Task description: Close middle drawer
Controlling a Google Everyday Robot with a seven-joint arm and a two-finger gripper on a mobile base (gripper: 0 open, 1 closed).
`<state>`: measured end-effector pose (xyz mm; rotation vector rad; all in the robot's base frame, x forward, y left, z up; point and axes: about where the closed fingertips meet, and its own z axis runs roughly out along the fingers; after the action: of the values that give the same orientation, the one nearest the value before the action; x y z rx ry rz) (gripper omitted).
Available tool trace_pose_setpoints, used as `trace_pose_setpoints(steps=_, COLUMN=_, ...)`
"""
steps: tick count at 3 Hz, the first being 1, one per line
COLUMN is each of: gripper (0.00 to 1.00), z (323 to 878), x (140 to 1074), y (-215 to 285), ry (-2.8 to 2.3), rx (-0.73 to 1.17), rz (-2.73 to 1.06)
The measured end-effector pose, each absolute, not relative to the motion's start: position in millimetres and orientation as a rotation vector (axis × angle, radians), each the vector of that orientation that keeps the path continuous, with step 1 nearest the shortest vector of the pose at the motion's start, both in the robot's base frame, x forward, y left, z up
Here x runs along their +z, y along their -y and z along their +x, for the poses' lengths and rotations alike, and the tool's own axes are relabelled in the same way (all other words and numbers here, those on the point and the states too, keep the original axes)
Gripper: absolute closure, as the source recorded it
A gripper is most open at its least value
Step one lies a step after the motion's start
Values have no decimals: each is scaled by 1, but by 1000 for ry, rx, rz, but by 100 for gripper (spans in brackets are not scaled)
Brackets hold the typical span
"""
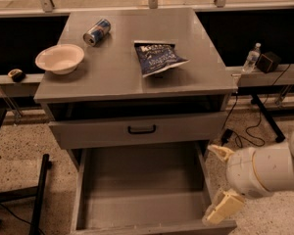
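The middle drawer is pulled far out at the bottom of the camera view, showing a deep, plain grey, empty box. Its front panel lies along the frame's lower edge and its handle is out of view. My gripper is at the drawer's front right corner, just outside its right wall. Its two cream fingers are spread apart and hold nothing. The lower fingertip is close to the front panel's right end; I cannot tell whether it touches.
Above it is a drawer front with a black bar handle, slightly out. The cabinet top holds a white bowl, a can and a blue chip bag. A water bottle and cables are at the right.
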<state>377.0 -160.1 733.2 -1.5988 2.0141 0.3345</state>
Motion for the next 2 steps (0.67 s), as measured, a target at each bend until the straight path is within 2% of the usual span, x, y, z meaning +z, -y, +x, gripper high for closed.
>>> trace_pose_setpoints(steps=1, gripper=0, z=385, x=686, y=171, ry=-1940, rx=454, rz=-1385)
trace_pose_setpoints(steps=2, gripper=0, z=385, x=656, y=176, ry=-1811, rx=524, rz=-1352)
